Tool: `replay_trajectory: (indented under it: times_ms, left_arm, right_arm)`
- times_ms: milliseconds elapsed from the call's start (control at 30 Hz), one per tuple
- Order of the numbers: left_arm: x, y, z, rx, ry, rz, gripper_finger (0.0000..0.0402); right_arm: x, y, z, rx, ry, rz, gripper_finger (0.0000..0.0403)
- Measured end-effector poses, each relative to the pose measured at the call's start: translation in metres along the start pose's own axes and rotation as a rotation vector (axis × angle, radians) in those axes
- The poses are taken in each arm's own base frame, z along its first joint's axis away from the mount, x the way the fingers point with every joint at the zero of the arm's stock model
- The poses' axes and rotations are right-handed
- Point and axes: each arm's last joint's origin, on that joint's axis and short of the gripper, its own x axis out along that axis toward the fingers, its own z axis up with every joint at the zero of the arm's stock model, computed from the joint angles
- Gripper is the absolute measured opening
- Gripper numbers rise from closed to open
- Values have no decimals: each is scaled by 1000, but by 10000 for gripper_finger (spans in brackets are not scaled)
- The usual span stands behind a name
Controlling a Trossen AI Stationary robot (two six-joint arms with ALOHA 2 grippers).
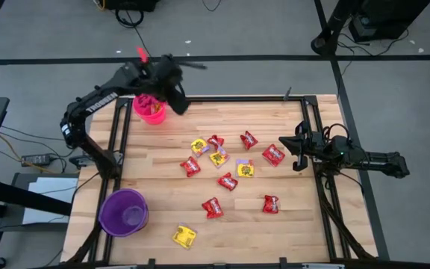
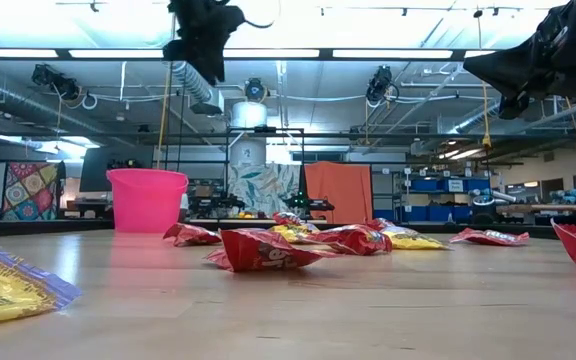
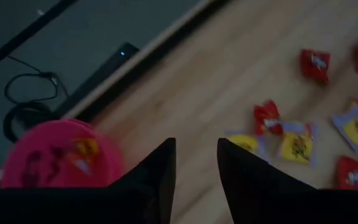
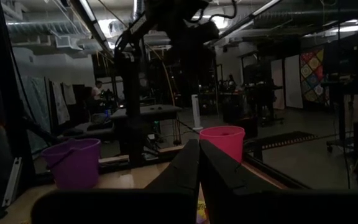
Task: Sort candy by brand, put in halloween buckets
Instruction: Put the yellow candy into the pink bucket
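While the left gripper [image 1: 176, 101] hovers beside the pink bucket [image 1: 149, 109], its fingers [image 3: 157, 177] gape empty.

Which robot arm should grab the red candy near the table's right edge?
Probably the right. Its hand sits right beside that red candy, while the left hand is up by the pink bucket, much farther away.

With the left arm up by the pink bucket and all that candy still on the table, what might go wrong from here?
1. The left gripper hangs right beside the pink bucket, jaws open and empty; swinging away, it might knock the light bucket.
2. Red and yellow packets lie bunched and overlapping mid-table, so a grab may lift two brands together.
3. The purple bucket holds no candy that shows; one yellow packet lies near the table edge and could get pushed off.
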Motion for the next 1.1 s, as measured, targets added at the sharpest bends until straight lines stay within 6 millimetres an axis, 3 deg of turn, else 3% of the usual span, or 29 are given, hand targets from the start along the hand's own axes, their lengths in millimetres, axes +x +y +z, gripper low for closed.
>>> replay_trajectory:
  times_ms: [233,367,500,767,933,1100]
  left_arm:
    - [26,-57,-11,64,80,-8,151]
    - [55,-84,-15,123,144,7,153]
    - [97,-111,-23,220,232,56,153]
    - [171,-131,-41,292,412,167,153]
    - [193,-141,-47,243,426,148,153]
    - [202,-144,-47,183,416,131,153]
  right_arm:
    - [0,0,0,-1,4,0,22]
    - [0,0,-1,-1,9,18,22]
    - [0,1,-1,-1,10,33,22]
    - [0,1,-1,7,11,34,22]
    - [0,1,-1,8,10,34,22]
    - [0,1,-1,10,11,36,22]
